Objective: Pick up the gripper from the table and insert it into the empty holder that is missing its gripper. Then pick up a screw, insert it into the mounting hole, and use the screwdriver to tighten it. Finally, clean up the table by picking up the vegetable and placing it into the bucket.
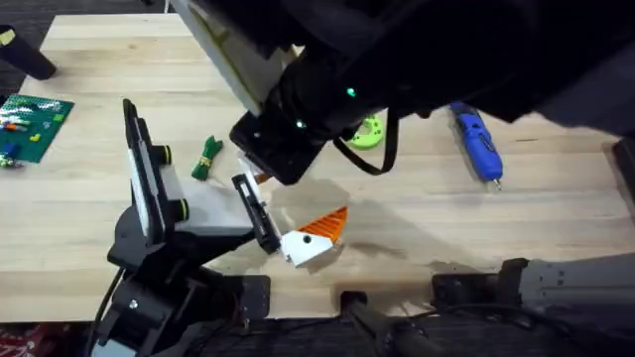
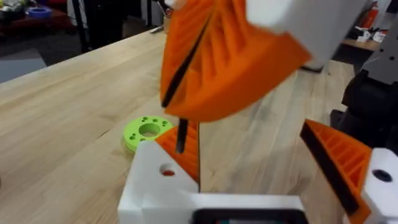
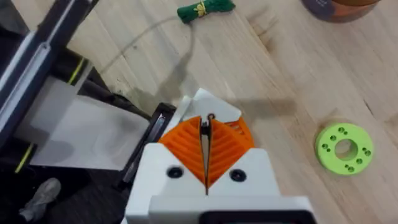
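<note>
Bringing the screw [image 2: 181,135] down slowly and straight looks like the job now. The right gripper [image 3: 206,124] has its orange fingers pinched tight on it, and the tip should line up with the mounting hole [image 2: 166,169] just beside it before it is let go. The screw is a thin, dark little stick hanging point down over the near middle of the table. The left gripper [image 1: 313,236] waits under it with its fingers wide apart and nothing between them, and the blue screwdriver [image 1: 478,142] lies far off to the right.
</note>
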`<state>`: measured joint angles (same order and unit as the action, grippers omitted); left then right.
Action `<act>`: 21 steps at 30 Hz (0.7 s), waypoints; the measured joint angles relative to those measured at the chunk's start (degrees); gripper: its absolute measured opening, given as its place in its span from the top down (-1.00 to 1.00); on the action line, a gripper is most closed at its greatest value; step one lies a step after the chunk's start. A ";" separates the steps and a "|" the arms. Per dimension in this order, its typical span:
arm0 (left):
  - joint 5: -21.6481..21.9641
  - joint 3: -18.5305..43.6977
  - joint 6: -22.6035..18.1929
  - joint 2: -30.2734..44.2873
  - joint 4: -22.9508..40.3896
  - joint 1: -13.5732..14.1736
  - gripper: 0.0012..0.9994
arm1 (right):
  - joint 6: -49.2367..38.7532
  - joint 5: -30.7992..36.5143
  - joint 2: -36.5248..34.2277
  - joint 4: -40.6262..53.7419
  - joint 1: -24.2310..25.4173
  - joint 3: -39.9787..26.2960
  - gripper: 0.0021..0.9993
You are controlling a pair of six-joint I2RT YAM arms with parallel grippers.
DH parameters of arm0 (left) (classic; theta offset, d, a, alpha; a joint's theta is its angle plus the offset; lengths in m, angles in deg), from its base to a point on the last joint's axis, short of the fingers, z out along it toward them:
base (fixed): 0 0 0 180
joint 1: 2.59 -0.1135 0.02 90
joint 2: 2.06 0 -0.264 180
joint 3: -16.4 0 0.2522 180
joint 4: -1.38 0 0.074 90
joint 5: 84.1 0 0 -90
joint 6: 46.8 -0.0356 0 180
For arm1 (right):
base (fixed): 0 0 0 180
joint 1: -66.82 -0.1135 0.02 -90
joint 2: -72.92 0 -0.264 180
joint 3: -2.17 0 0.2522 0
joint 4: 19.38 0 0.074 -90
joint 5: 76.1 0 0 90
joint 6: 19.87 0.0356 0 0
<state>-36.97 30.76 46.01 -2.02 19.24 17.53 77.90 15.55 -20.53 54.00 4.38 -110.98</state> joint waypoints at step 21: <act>-0.04 0.00 0.59 0.00 0.04 -0.02 -0.97 | 0.17 0.04 -2.73 0.61 0.01 -0.11 0.99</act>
<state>-37.02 30.76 46.60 -2.02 19.29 17.50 78.08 15.60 -23.26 54.61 4.39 -111.09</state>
